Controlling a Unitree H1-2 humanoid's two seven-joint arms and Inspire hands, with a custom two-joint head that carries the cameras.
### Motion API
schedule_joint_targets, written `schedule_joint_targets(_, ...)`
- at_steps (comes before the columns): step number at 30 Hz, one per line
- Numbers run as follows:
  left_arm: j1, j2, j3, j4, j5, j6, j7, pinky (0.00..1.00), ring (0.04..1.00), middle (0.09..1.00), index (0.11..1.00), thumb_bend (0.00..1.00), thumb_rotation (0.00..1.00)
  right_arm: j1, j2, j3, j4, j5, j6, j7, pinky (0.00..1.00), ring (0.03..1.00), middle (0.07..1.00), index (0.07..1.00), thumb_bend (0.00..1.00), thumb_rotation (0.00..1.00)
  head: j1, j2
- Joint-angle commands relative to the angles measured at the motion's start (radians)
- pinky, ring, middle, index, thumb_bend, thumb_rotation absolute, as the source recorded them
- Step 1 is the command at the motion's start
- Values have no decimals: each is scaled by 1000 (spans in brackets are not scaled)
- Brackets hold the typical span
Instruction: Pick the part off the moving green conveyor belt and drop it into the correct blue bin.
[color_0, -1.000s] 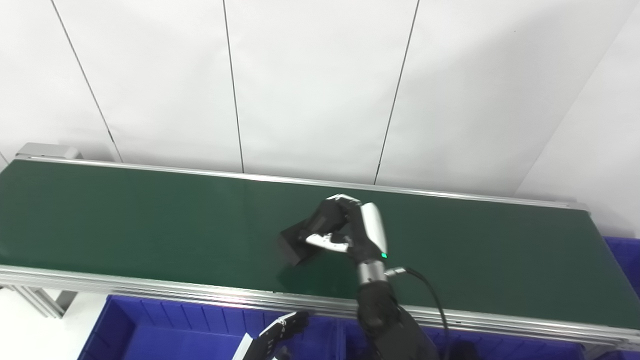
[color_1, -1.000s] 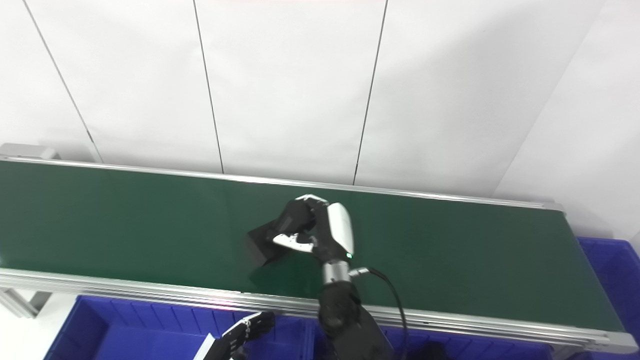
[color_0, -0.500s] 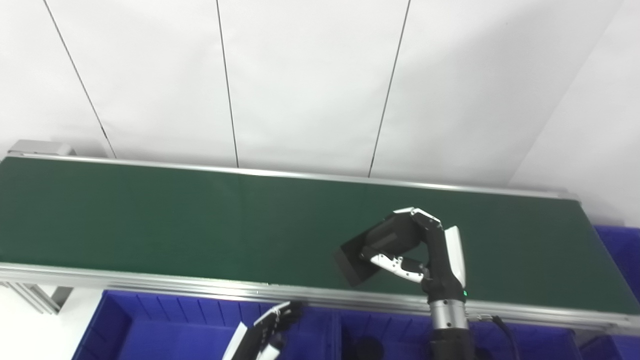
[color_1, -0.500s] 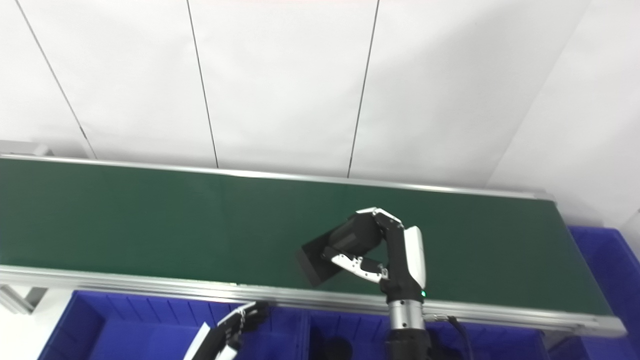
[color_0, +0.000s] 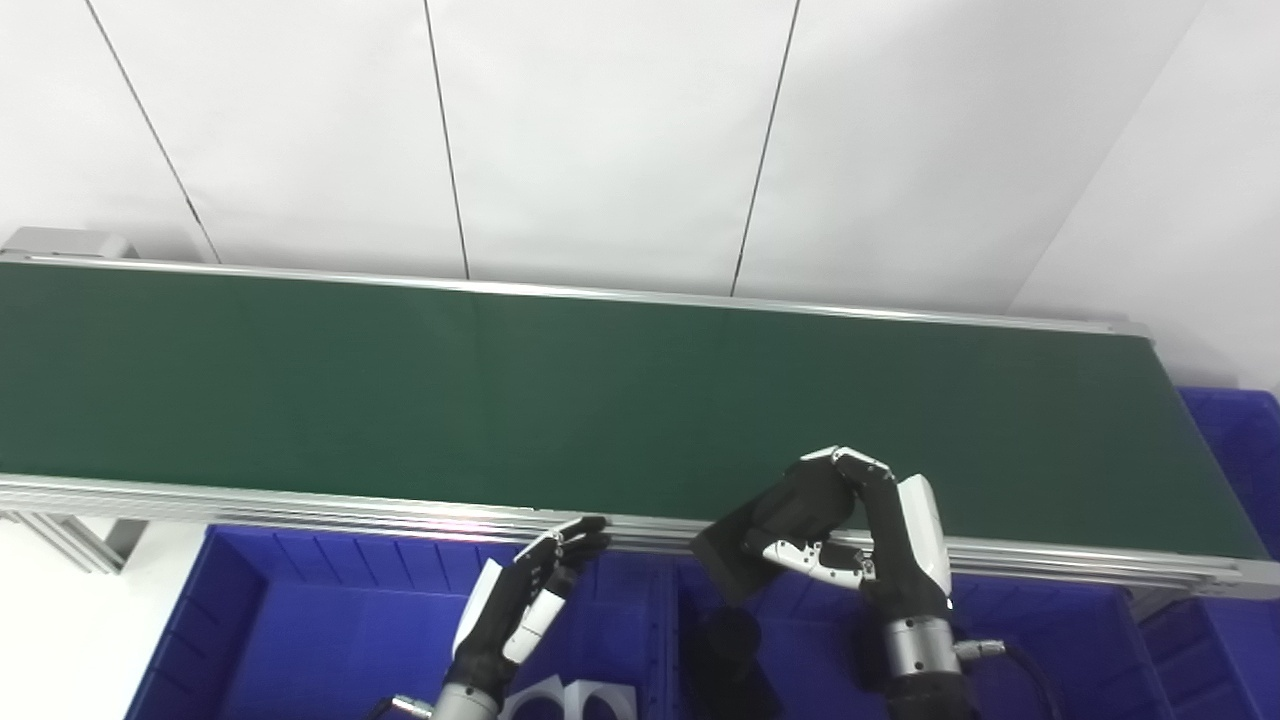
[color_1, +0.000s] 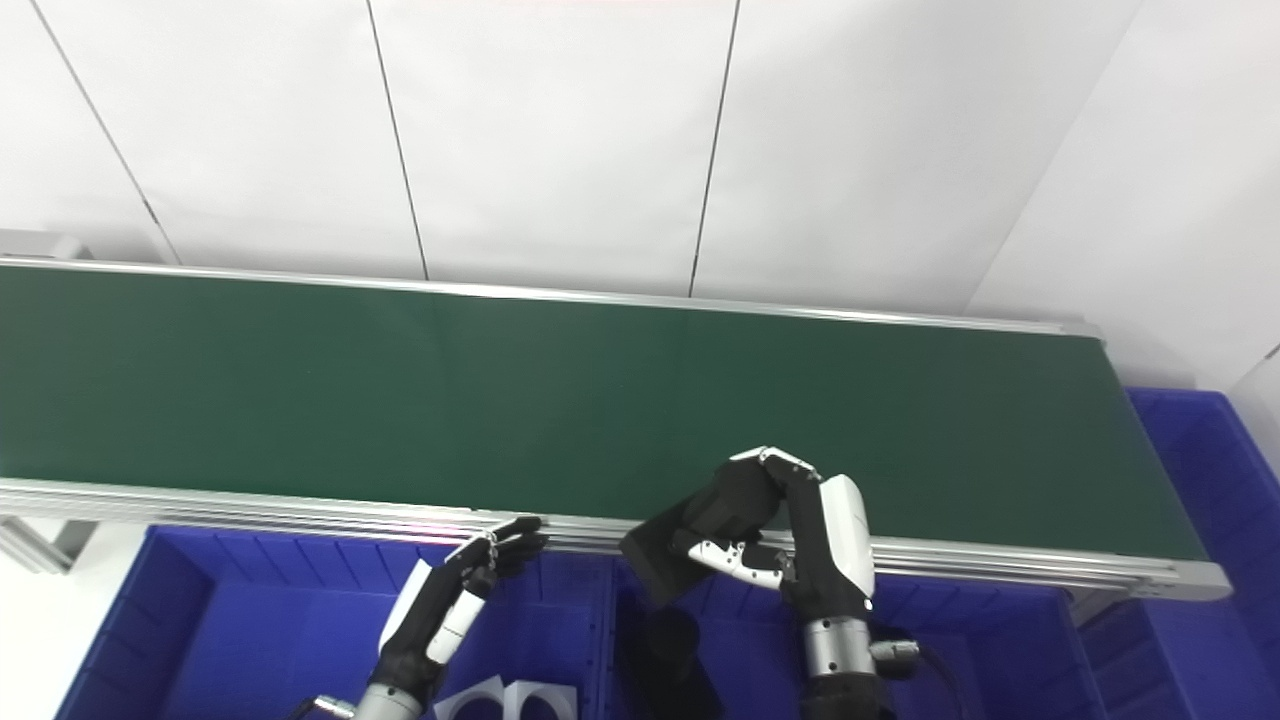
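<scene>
My right hand (color_0: 860, 530) is shut on a black block-shaped part (color_0: 735, 550) and holds it in the air past the belt's near rail, over the middle blue bin (color_0: 800, 640). The part also shows in the right eye view (color_1: 665, 555). A dark object (color_0: 735, 650) lies in that bin below the part. The green conveyor belt (color_0: 500, 390) carries nothing. My left hand (color_0: 520, 610) is open and empty, fingers stretched out over the left blue bin (color_0: 300, 630).
White parts (color_0: 560, 695) lie in the left bin near my left wrist. Another blue bin (color_0: 1235, 440) stands past the belt's right end. The belt's metal near rail (color_0: 300, 505) runs between belt and bins. A white panelled wall stands behind.
My right hand carried the black part off the belt, towards me and to the right, and now holds it over the middle bin. The camera tilted down. My left hand rose slightly.
</scene>
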Motion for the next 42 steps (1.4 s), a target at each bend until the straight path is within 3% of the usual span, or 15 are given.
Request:
schedule_joint_targets(1,2,-11,6,-48,7,-37,-4,829,824,799,800,801,1000,4,-23,-7,-45,-10,19,21,462,458,529,470,511,0,1,0)
schedule_joint_targets(8,33,-20,17,-93,4,-37,-23,807,810,794,797,791,1000,0,-92,17,-62,-98,118,123,462,445,539,479,509,0,-3,16)
schedule_joint_targets(11,46,-19,23,-115,-8,-37,-46,812,822,798,807,797,1000,-18,-116,32,-33,-143,139,140,329,376,475,536,507,0,-1,26)
schedule_joint_targets(13,66,-17,31,-137,-29,-36,-80,837,841,812,820,814,1000,-28,-125,38,-14,-162,149,141,254,393,496,500,513,0,2,26)
schedule_joint_targets(17,123,-7,47,-206,-45,-37,-126,827,841,821,835,797,1000,-22,-156,46,-34,-203,165,158,234,354,461,529,507,0,6,37)
schedule_joint_targets(19,145,-4,62,-231,-57,-37,-151,828,842,828,837,766,1000,-20,-165,50,-41,-212,167,170,193,380,492,498,512,0,12,44)
schedule_joint_targets(23,177,-6,95,-268,-65,-37,-183,828,841,826,835,746,1000,-30,-181,72,-24,-238,184,208,239,358,471,530,508,0,23,53)
schedule_joint_targets(28,192,-23,139,-307,-88,-37,-217,850,836,811,831,809,1000,-66,-191,120,40,-317,219,222,173,404,498,489,517,0,40,63)
schedule_joint_targets(31,192,-30,162,-326,-93,-37,-235,837,824,802,823,805,1000,-82,-176,129,101,-298,204,206,166,406,498,488,517,0,38,62)
schedule_joint_targets(35,196,-43,183,-346,-98,-36,-267,821,815,804,819,787,1000,-81,-166,153,117,-303,215,217,187,405,500,488,517,0,26,66)
schedule_joint_targets(37,205,-47,190,-359,-100,-36,-278,818,812,806,818,784,999,-79,-170,171,106,-305,238,261,217,404,505,489,515,0,16,72)
schedule_joint_targets(40,210,-50,203,-367,-110,-36,-301,809,805,798,814,771,1000,-75,-174,196,94,-295,279,321,380,394,500,548,507,0,-1,80)
schedule_joint_targets(41,207,-52,207,-366,-114,-36,-307,808,805,797,813,771,1000,-73,-173,201,88,-290,299,341,391,397,504,546,508,0,-7,80)
schedule_joint_targets(42,202,-53,210,-366,-119,-36,-314,803,800,793,809,771,1000,-72,-173,206,86,-290,311,353,474,528,612,523,505,67,-14,82)
